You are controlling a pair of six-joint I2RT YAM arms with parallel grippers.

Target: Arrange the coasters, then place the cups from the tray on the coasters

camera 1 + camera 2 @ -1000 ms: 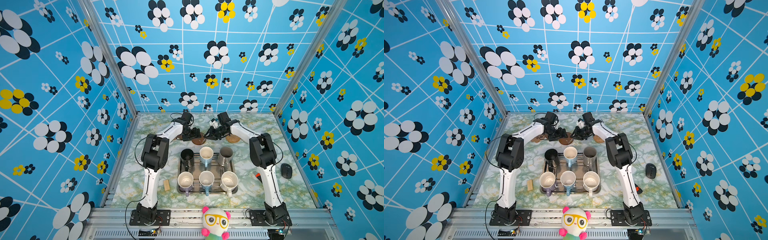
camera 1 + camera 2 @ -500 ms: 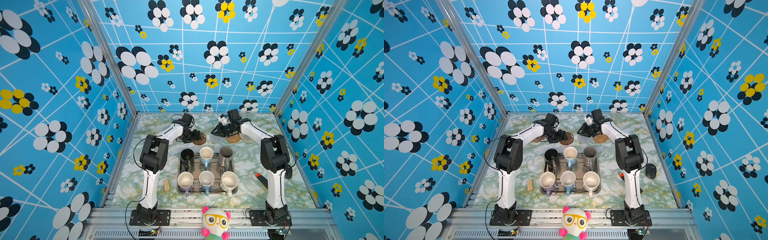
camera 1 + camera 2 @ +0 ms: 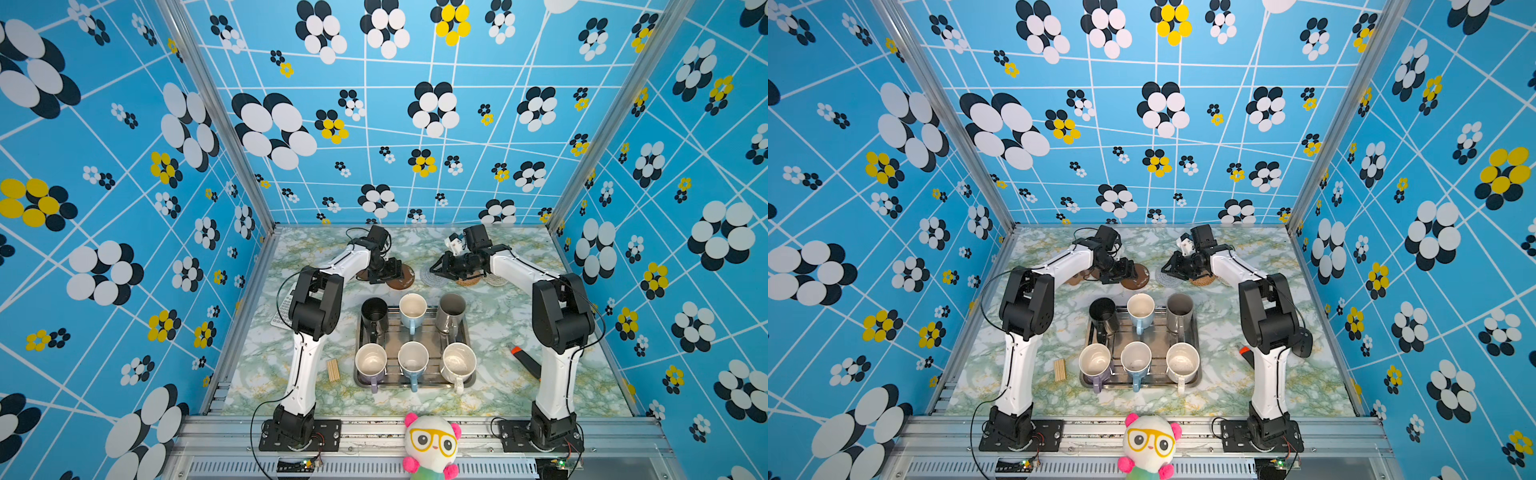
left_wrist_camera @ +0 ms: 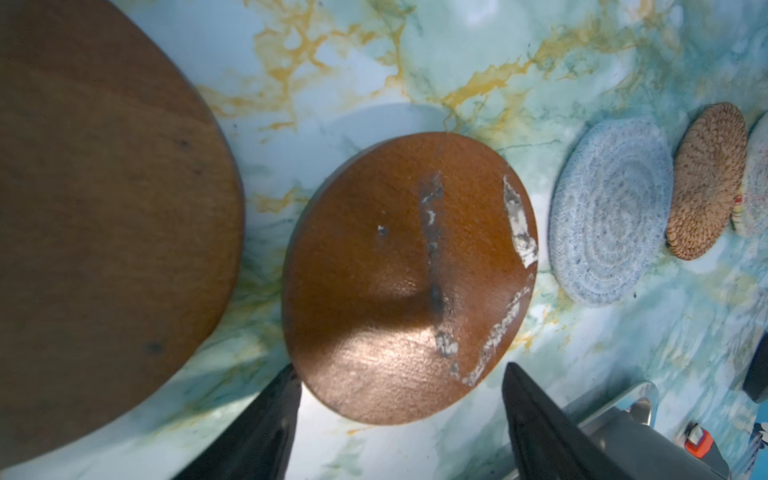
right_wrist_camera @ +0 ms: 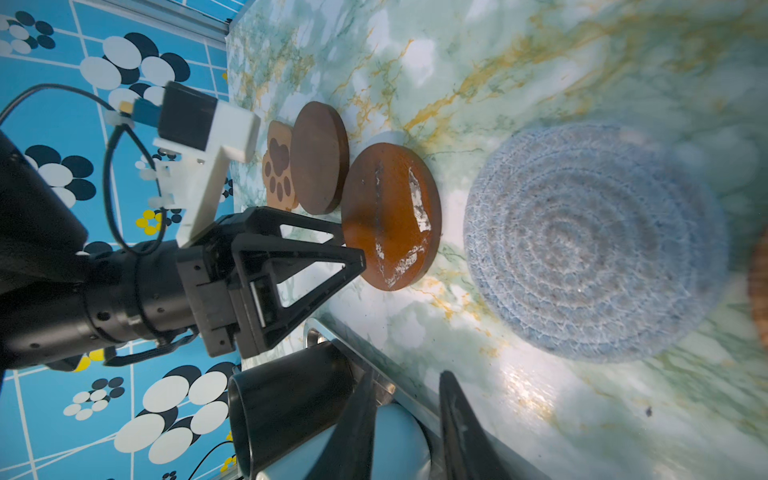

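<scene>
While the scuffed brown disc coaster point(image 4: 409, 278) is lying flat beyond the tray's point(image 3: 430, 338) far edge, left gripper point(image 4: 399, 370) is straddling it, jaws spread; looks stiff and light, so pinch across the rim; right gripper point(image 5: 406, 376) slightly parted, empty.

Coasters lay flat in a far row, left to right: tan paw point(image 5: 277, 166), dark disc point(image 5: 319, 158), scuffed brown disc point(image 3: 401, 277), grey-blue woven point(image 3: 430, 276), rattan point(image 4: 706, 178), beige point(image 3: 496, 279). Six cups point(image 3: 412, 309) stood upright in the steel tray point(image 3: 430, 332), two rows of three.
</scene>
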